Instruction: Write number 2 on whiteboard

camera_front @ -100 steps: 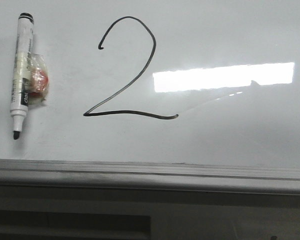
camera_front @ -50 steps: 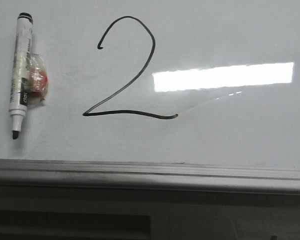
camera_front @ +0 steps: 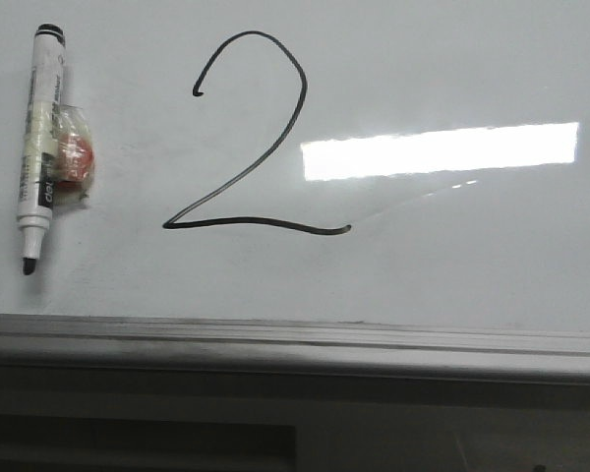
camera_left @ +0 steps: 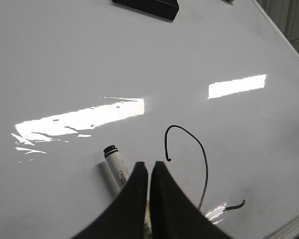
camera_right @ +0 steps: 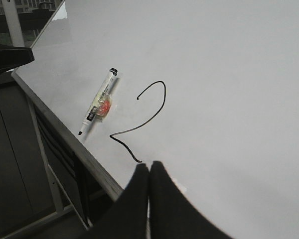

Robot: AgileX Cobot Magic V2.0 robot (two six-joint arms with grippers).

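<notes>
we see the number 2 drawn in black on the whiteboard, left of centre, its wavy base toward the near rail. a marker lies to the left of it, uncapped tip pointing near, with a taped red piece on its right side. the left gripper and right gripper have jaws pressed together, holding nothing.

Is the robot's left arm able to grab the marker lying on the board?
Probably yes. The marker lies flat on the whiteboard with a wrapped red piece against its side, just beyond the left gripper, nothing between. Its fingers are shut and must open first.
</notes>
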